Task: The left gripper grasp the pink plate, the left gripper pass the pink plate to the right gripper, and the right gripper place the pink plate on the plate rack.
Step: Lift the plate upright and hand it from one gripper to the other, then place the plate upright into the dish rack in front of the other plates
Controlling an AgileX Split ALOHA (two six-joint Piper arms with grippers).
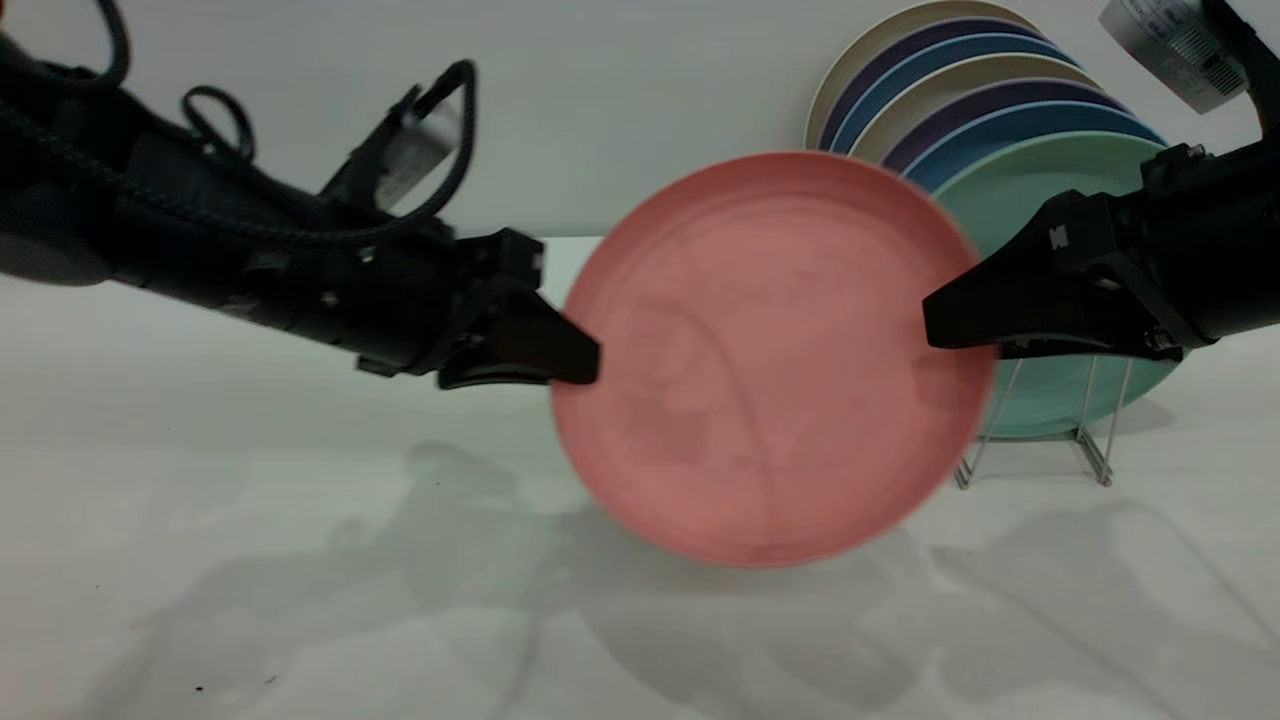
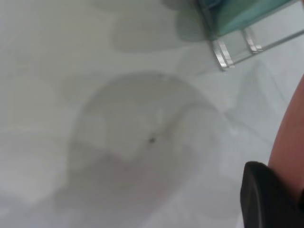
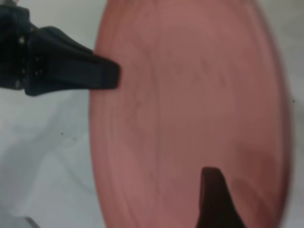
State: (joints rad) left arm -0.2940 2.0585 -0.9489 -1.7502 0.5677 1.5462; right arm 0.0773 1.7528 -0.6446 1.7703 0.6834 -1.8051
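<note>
While held upright above the table [image 1: 250,560], pink plate [image 1: 770,360] gripped at one edge by left gripper [image 1: 585,362], right gripper [image 1: 935,322] still open around the opposite edge

Clamped on the rim at the exterior view's left by the left gripper's pointed jaws, not yet pinched at the opposite rim by the right gripper's. Just behind and to the right, on the plate rack [image 1: 1095,455], a mint-green plate [image 1: 1010,200] fronting a row of blue plates [image 1: 1000,125], purple and cream ones among them

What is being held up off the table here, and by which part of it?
The pink plate, upright in the air, gripped at one edge of its rim by the left gripper, the right gripper not yet closed on the other side.
</note>
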